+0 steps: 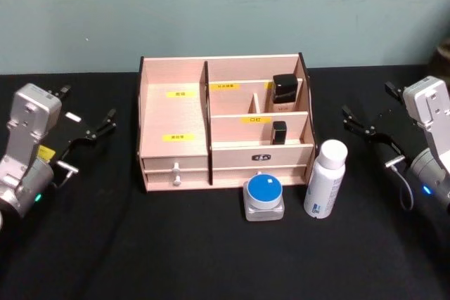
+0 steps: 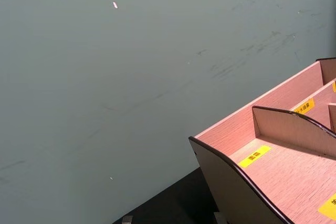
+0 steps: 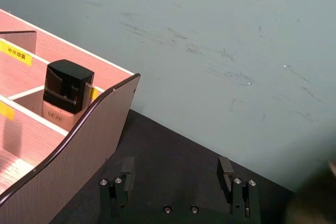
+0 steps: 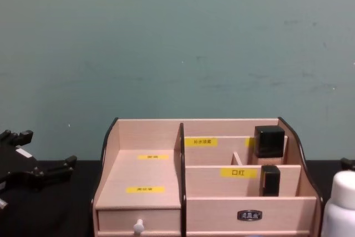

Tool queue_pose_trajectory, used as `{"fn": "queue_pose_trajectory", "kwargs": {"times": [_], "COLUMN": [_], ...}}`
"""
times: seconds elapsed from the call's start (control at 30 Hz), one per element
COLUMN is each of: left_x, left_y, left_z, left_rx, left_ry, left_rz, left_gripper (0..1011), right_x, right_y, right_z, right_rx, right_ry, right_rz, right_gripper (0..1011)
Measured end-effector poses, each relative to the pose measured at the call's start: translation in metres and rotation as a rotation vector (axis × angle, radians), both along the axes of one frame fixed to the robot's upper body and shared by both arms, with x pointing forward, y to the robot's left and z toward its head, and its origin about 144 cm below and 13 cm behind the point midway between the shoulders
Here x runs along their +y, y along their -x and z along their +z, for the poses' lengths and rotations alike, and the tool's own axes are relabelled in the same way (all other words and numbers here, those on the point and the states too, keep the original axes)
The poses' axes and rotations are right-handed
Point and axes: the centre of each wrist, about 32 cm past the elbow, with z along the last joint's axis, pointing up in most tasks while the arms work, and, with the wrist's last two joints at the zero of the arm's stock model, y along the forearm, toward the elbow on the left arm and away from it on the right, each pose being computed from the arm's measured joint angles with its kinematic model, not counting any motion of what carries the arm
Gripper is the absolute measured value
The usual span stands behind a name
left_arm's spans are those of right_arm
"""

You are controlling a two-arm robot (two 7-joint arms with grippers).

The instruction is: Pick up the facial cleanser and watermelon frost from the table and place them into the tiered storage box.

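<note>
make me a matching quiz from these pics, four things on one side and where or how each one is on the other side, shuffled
Things:
1. white bottle
2. blue-lidded jar
3. black-capped bottle
4. right gripper

Places or states:
A. inside the back right compartment of the tiered storage box
B. on the table, just in front of the box's right half
C. upright on the table, just past the box's front right corner
D. open, off to the box's right

Pairs: 1-C, 2-B, 3-A, 4-D
</note>
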Motion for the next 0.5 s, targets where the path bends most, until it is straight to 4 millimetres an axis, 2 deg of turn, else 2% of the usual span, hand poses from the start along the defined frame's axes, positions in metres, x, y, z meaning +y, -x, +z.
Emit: {"fn": "queue_pose_trajectory", "kwargs": {"times": [0.5], "left_x": [0.0], "left_y": [0.0], "left_z": [0.0], "left_rx": [0.0], "left_ry": [0.0], "left_rz": [0.0], "left_gripper": [1001], "right_x": [0.0], "right_y": [0.0], "right_z": [0.0], "right_rx": [0.0], "right_ry": [0.0], "right_rz": [0.0], "right_gripper": [1000]}}
